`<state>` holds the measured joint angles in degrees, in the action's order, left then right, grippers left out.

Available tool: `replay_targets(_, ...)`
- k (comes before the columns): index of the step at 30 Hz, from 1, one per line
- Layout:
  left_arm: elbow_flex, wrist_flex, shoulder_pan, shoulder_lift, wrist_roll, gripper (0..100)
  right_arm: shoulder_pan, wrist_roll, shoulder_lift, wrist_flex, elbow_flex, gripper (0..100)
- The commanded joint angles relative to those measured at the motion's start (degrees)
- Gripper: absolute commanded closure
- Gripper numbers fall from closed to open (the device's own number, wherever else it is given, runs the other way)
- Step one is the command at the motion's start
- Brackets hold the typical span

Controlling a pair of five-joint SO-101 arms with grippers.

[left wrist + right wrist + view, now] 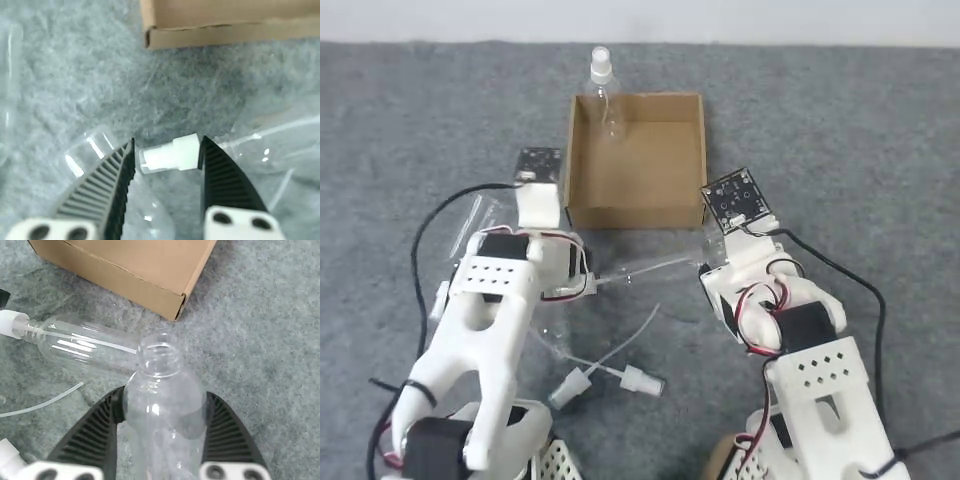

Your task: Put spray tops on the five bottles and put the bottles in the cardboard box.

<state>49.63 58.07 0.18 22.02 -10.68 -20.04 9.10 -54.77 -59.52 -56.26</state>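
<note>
Clear bottle [162, 412] in right claw [164, 397], neck bare per right wrist view; left claw [168, 144] part open around spray top [170, 154].

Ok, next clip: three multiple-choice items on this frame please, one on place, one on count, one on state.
1. Where is the farthest bottle? A) at the cardboard box's far wall B) beside an arm's base C) in a gripper
2. How many loose spray tops lie between the arms' bases? A) none B) two C) five
3. The held bottle in the right gripper has: A) a spray top B) an open neck C) a crushed body
Answers: 1 A, it rests at the far wall; 2 B, two white tops with tubes lie there; 3 B, its mouth is bare.
</note>
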Motion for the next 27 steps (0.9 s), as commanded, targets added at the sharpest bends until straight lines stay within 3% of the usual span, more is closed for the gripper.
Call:
replay_targets(1, -4.53, 3.34, 0.35, 0.18, -12.04, 81, 0.75, -0.09, -1.98, 1.01, 0.26, 90.9)
replay_targets(8, -4.18, 3.25, 3.78, 0.09, -14.68, 81, 0.75, -0.09, -1.98, 1.01, 0.26, 90.9)
replay_targets(17, -4.09, 3.25, 5.01, -0.35, -35.16, 81, 0.75, -0.09, -1.98, 0.92, 0.26, 90.9)
replay_targets(27, 1.89, -4.31, 5.19, -0.44, -43.08, 81, 0.75, -0.09, -1.98, 0.84, 0.26, 90.9)
